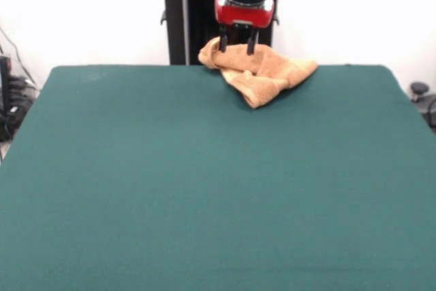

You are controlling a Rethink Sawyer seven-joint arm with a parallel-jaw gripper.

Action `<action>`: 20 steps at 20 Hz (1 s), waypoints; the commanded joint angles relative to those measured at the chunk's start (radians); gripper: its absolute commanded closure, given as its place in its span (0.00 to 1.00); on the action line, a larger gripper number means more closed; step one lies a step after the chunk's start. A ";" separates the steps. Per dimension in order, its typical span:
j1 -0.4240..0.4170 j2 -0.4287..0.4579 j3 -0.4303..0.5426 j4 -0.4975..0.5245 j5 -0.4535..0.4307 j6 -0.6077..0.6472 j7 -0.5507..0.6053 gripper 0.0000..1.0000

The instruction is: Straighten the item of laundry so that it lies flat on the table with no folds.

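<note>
The item of laundry, an orange-tan terry towel, lies crumpled and folded over itself at the far edge of the dark green table, a little right of centre. My gripper hangs over the towel's left part, its two dark fingers spread apart and open, with the tips still some way above the cloth's top surface. Nothing is held between them. The towel's far left edge is partly hidden behind the fingers.
The table's far edge runs right behind the towel. Cables and dark gear sit off the table at the left edge, and a small dark object stands beyond the right corner.
</note>
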 commanded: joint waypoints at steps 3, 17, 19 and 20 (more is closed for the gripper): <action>0.049 0.287 0.019 -0.103 0.022 -0.244 0.177 0.00; 0.091 0.556 -0.029 -0.275 0.078 -0.440 0.131 1.00; 0.091 0.557 -0.033 -0.275 0.076 -0.458 0.134 1.00; 0.084 0.556 -0.029 -0.275 0.074 -0.459 0.134 1.00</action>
